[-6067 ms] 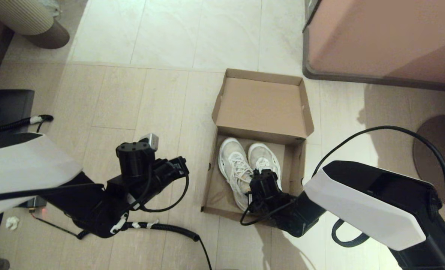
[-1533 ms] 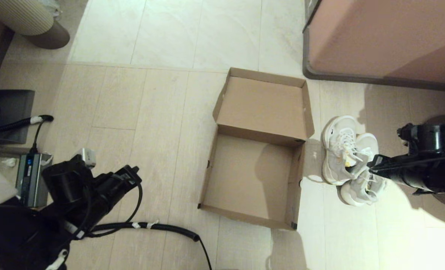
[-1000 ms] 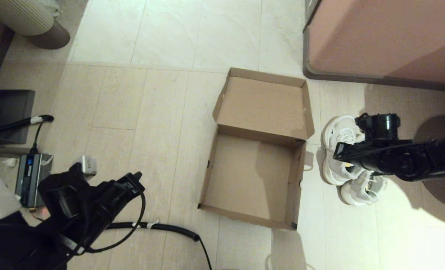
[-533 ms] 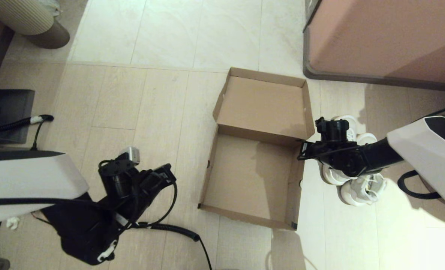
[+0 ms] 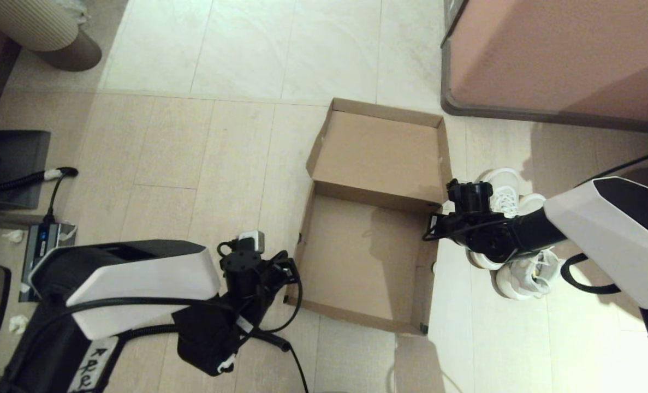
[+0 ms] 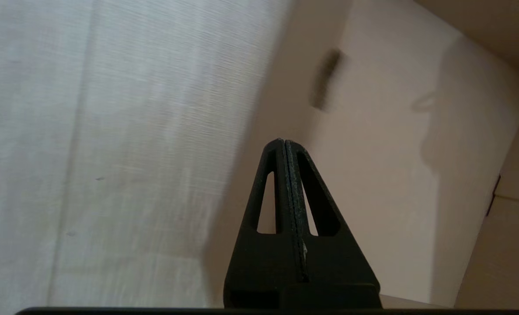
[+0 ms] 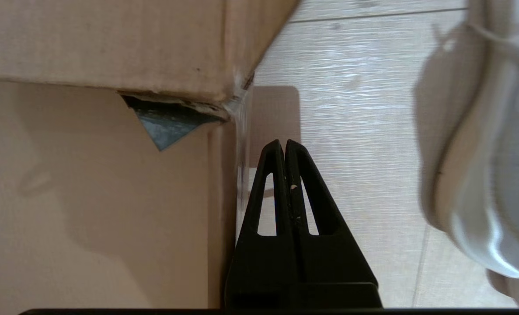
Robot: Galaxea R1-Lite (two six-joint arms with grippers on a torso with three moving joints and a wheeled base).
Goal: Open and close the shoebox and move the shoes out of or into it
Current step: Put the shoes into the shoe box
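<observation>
The left gripper (image 6: pixel 290 146) and right gripper (image 7: pixel 285 146), both pinched tight and holding nothing, press the empty shoebox (image 5: pixel 367 256) walls. A hard push could slide the box into the shoes (image 5: pixel 512 240) beside its right wall.

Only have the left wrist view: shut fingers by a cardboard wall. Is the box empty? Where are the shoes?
Observer: Empty. The plain brown cardboard shoebox has nothing inside, and its hinged lid is flipped open to the far side.
Operator: Shoes?
Observer: The white lace-up sneakers are on the floor outside the box, on its right.
Operator: Right arm?
Observer: The right gripper is shut on nothing, just outside the box's right wall near the hinge corner, between wall and sneakers.
Operator: And mine?
Observer: The left gripper is at the near end of the box's left wall.
</observation>
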